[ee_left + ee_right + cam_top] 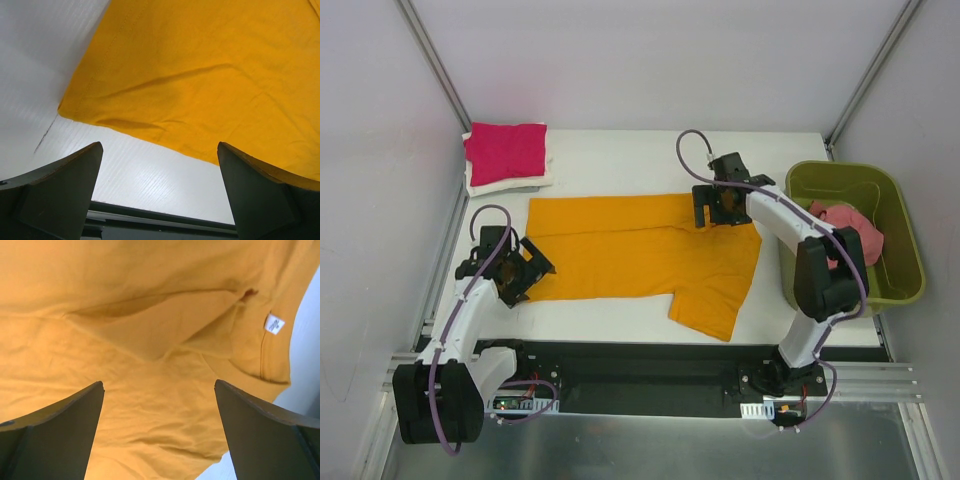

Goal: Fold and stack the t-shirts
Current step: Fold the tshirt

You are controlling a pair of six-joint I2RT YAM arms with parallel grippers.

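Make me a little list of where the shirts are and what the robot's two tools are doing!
orange shirt: partly folded on the table
pink shirt: folded, on a white folded one, far left corner
green bin: right side, pink clothes inside
left tool: open, at the orange shirt's near left corner
right tool: open, above its collar end

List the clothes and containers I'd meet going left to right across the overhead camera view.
folded pink t-shirt atop a white garment → orange t-shirt partly folded → green bin. The crumpled pink garment lies inside the bin, so it gets no separate place.
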